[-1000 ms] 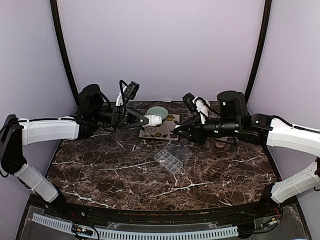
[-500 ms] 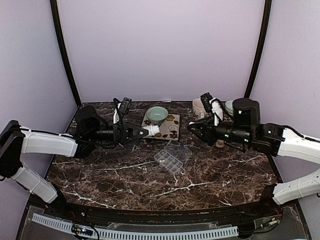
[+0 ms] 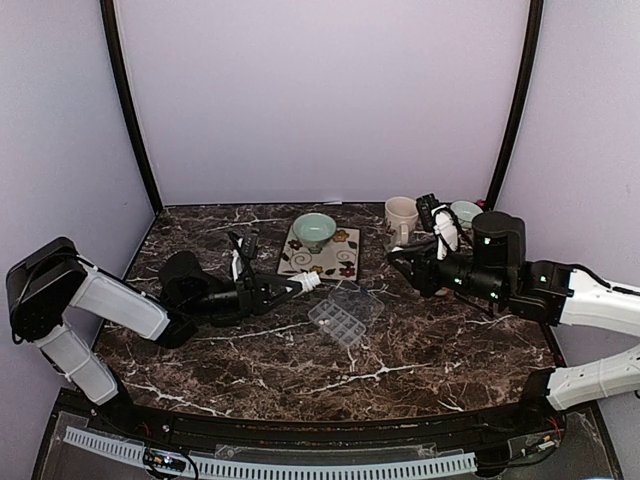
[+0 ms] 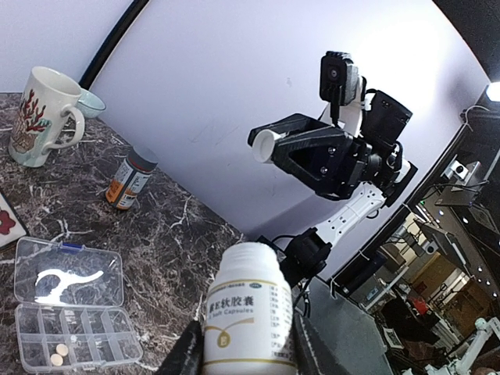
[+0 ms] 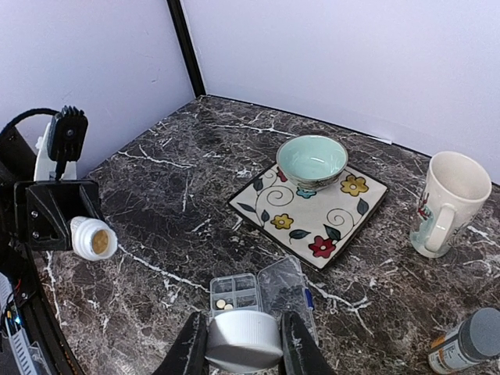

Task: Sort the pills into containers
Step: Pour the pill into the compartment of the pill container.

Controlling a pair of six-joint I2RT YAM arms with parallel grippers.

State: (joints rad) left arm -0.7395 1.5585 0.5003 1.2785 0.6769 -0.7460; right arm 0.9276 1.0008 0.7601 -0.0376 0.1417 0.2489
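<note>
Dark marble table point(image 3: 200, 350), two robot arms reaching in from either side: the left arm point(image 3: 120, 305) is stretched out well above the surface, forearm pointing right, while the right arm point(image 3: 560, 295) bends in from the right edge, its wrist pointing left. Between them, near the table's centre, a clear pill box point(image 3: 338, 322) sits with its lid folded open on the far side. The left gripper point(image 3: 292, 286) clamps an uncapped white bottle point(image 4: 248, 308), tipped on its side with the mouth aimed right, just far-left of the box. The right gripper point(image 5: 244, 355) is pinched tight on a white cap point(image 5: 244, 336), right of the box and apart from it. Two pills point(image 5: 225, 303) rest in a compartment at one end of the box
</note>
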